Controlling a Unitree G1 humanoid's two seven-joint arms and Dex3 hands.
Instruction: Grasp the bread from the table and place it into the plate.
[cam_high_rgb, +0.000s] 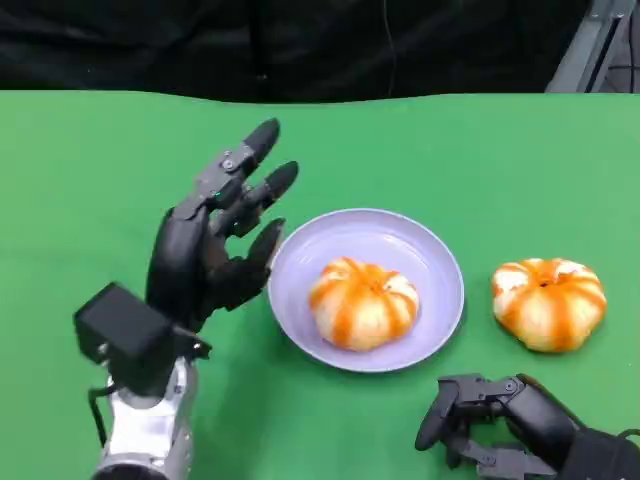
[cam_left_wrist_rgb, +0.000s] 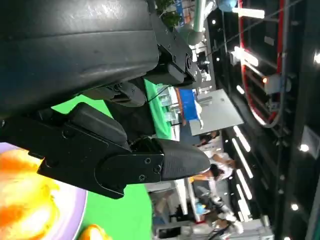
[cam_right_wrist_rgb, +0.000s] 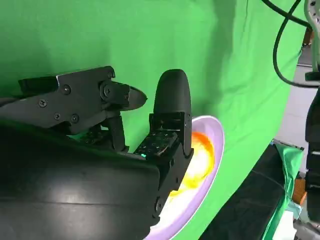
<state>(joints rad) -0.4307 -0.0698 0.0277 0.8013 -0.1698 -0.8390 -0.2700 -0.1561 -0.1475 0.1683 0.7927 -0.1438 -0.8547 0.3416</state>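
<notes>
Orange-striped round bread bun (cam_high_rgb: 549, 303) on green table (cam_high_rgb: 90, 170) looks soft, light; cup its sides. Left hand (cam_high_rgb: 215, 240) spread, empty; right hand (cam_high_rgb: 500, 420) loosely curled, empty.

Even, bright light falls from above on the green surface (cam_high_rgb: 420, 140) in the head view, leaving only faint, soft shadows. The pale plate (cam_high_rgb: 437, 258) shows a mild sheen along its rim, and the picture is sharp to its edges. Beyond the surface's far edge the background is dark. In the left wrist view the near black shell is blurred and glossy, and ceiling strip lights flare white. In the right wrist view the bread (cam_right_wrist_rgb: 201, 159) looks overexposed, perhaps from close glare.
</notes>
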